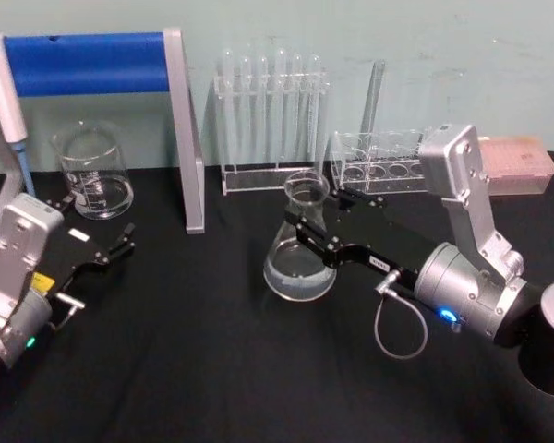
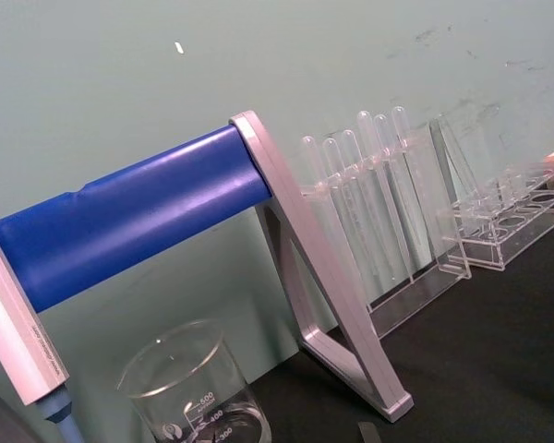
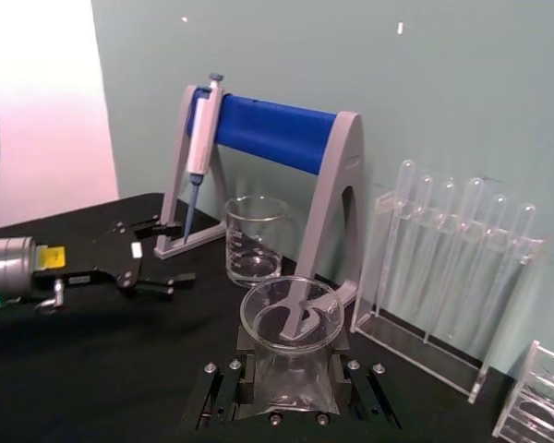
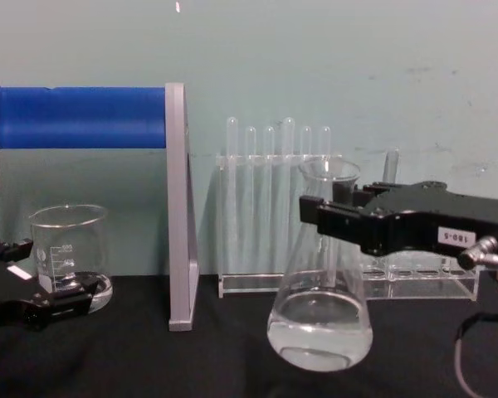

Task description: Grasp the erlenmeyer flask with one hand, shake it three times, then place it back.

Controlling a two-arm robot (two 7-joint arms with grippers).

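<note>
Got right gripper clamped on the neck of the erlenmeyer flask, black fingers either side just under the flared rim. Seeing flask mid-bench, in front of the test tube rack, slightly off upright with the rim leaning toward the robot's right, clear liquid pooled in the wide base. Can't tell whether the base touches the bench or hangs just above it. Found left gripper parked low near the left side of the bench, fingers spread, holding nothing, near the beaker but apart from it. Noting pipette stand with blue bar behind the beaker
</note>
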